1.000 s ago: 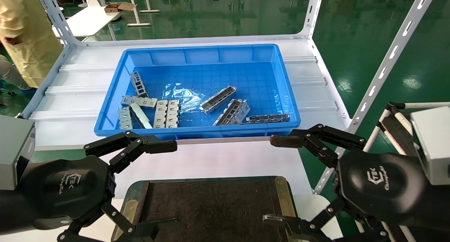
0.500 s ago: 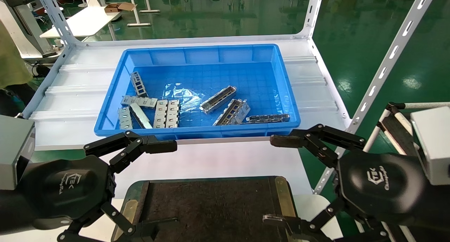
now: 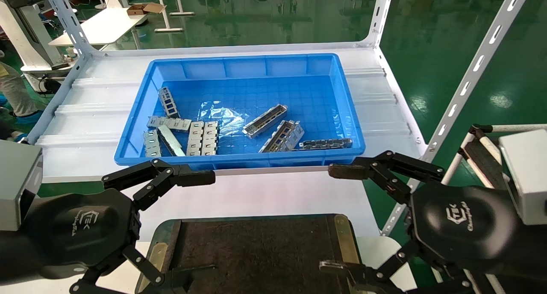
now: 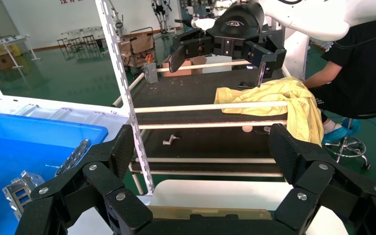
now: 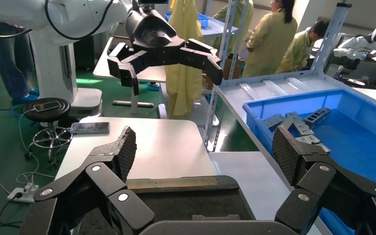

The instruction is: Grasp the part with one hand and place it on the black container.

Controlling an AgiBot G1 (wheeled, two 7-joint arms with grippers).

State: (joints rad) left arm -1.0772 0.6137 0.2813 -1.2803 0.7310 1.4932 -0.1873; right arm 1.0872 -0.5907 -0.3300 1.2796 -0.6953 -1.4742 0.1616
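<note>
The part (image 3: 265,120), a long narrow silver-grey trough bracket, lies at an angle in the middle of the blue bin (image 3: 239,160). The black container (image 3: 256,251) with a rough mat and brass side strips sits at the near edge, between my two grippers. It also shows in the right wrist view (image 5: 186,196). My left gripper (image 3: 198,225) is open and empty at the container's left side. My right gripper (image 3: 337,219) is open and empty at its right side. Both are well short of the bin.
Next to the part lie a wider double-row metal cage (image 3: 283,136) and a thin dark strip (image 3: 325,144). Several more metal pieces (image 3: 183,133) lie at the bin's left. White shelf uprights (image 3: 470,76) rise at the right. People stand behind a rack (image 5: 293,34).
The person in yellow at the far left has moved almost out of view. Neither arm nor any part has moved.
</note>
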